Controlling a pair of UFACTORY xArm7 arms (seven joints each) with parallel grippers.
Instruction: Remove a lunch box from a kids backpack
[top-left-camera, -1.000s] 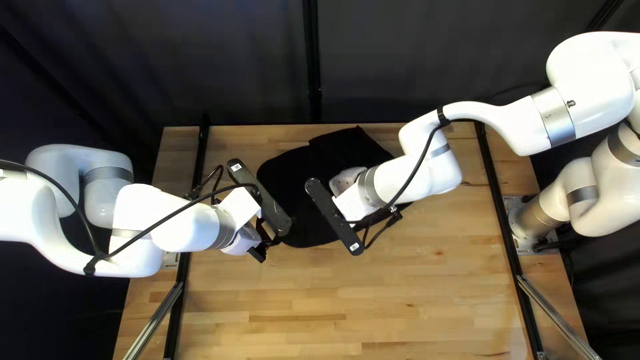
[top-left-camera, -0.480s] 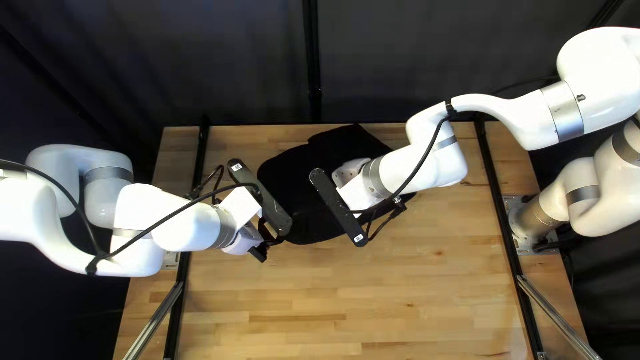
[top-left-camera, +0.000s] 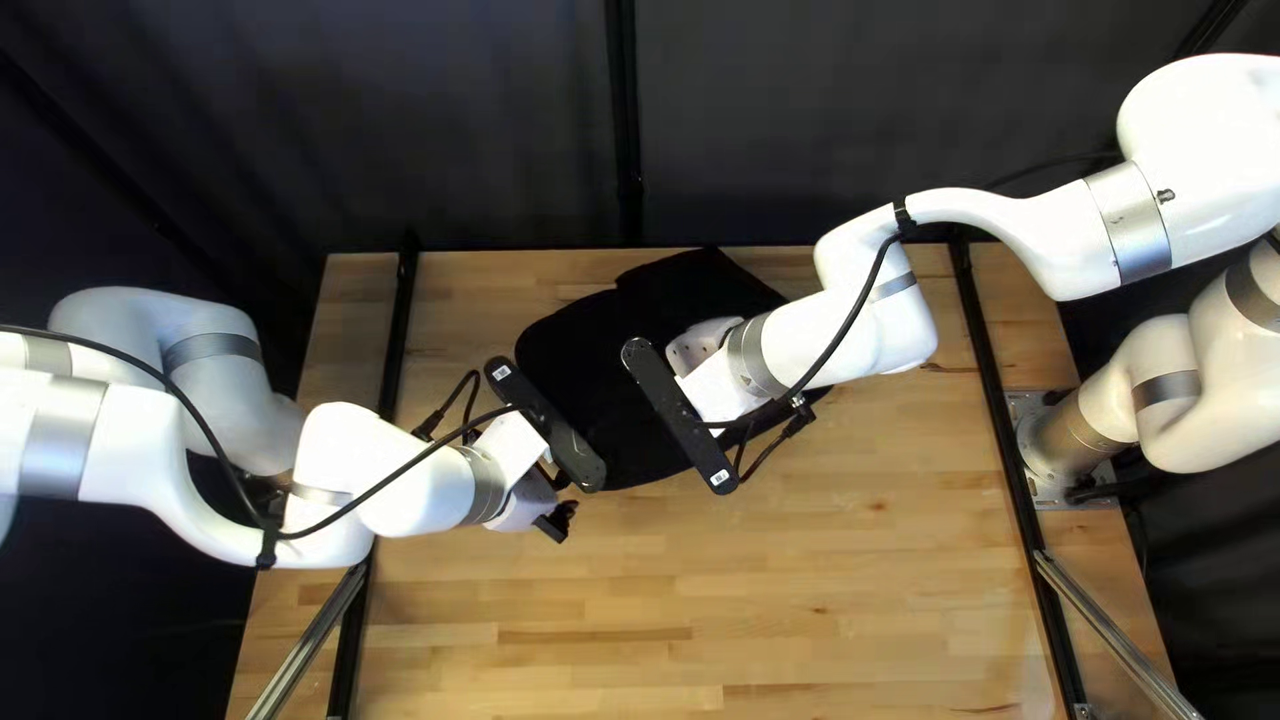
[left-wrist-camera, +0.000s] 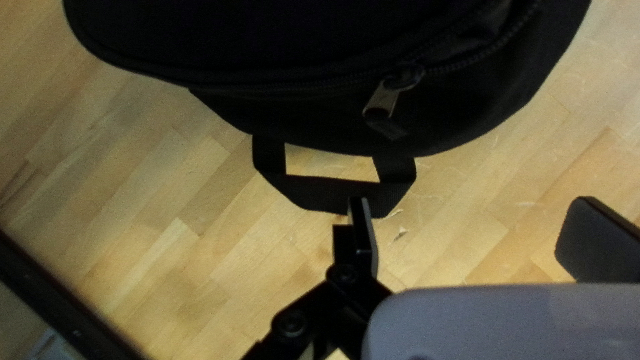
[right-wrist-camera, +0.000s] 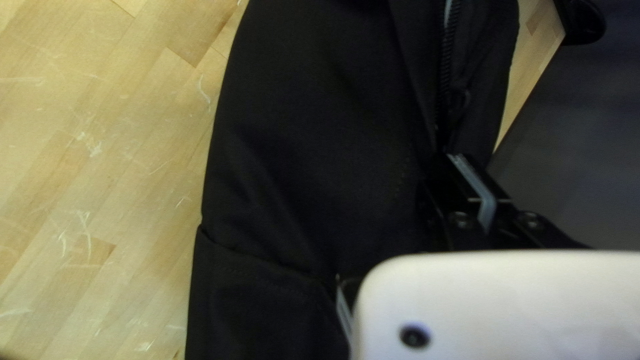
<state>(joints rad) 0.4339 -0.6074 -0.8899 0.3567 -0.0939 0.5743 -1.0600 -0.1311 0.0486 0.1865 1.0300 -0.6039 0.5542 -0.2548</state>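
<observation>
Two small white labels (top-left-camera: 722, 479) catch my eye in the top left view, one at the end of each black camera bar (top-left-camera: 544, 423) on my arms; the print is too small for me to make out. The black backpack (top-left-camera: 598, 400) lies on the far part of the table (top-left-camera: 747, 587), with my left gripper (top-left-camera: 558, 519) at its near left edge and my right gripper (top-left-camera: 696, 347) over its right part. I cannot tell where the lunch box is.

In my left wrist view the fingers stand spread wide. One finger's tip overlaps the backpack's webbing handle (left-wrist-camera: 327, 193) in my line of sight, though I cannot tell whether they touch. Ahead, a metal zipper pull (left-wrist-camera: 381, 101) hangs from the curved zipper (left-wrist-camera: 307, 87) (if it is stamped, I can't read it from here).

In my right wrist view the fingers are pressed together, their tips at the backpack's dark cloth, close to the end of a zipper running away from them. Whether any cloth is caught between them I cannot tell.
</observation>
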